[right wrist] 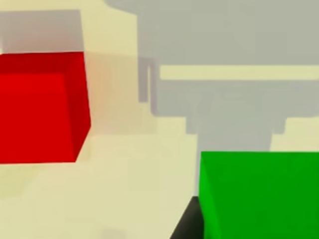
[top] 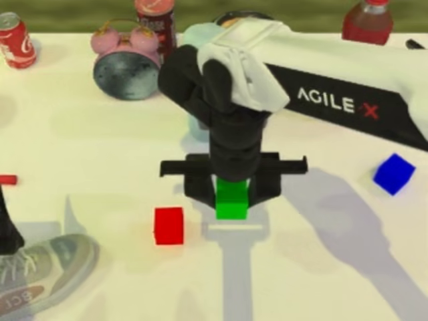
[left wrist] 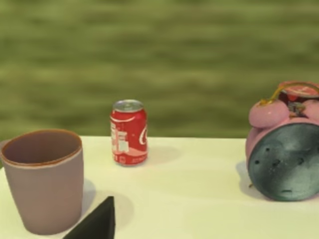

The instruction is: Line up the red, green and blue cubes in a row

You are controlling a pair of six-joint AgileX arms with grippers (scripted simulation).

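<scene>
The right hand (top: 233,194) is gripping the green cube (top: 232,199) by its flat sides; it seems light, rigid, maybe slippery.

Landmark: the pink alarm clock (top: 127,63), standing near the table's far edge. A red soda can (top: 17,41) stands well to its left. A second can (top: 155,20) stands just behind its right side. A red-capped bottle (top: 368,21) stands far to its right. A sneaker (top: 43,271) lies near-left of it. A thin red bar (top: 8,179) lies between clock and sneaker, at the left edge. A mauve cup (left wrist: 44,179) appears only in the left wrist view.
</scene>
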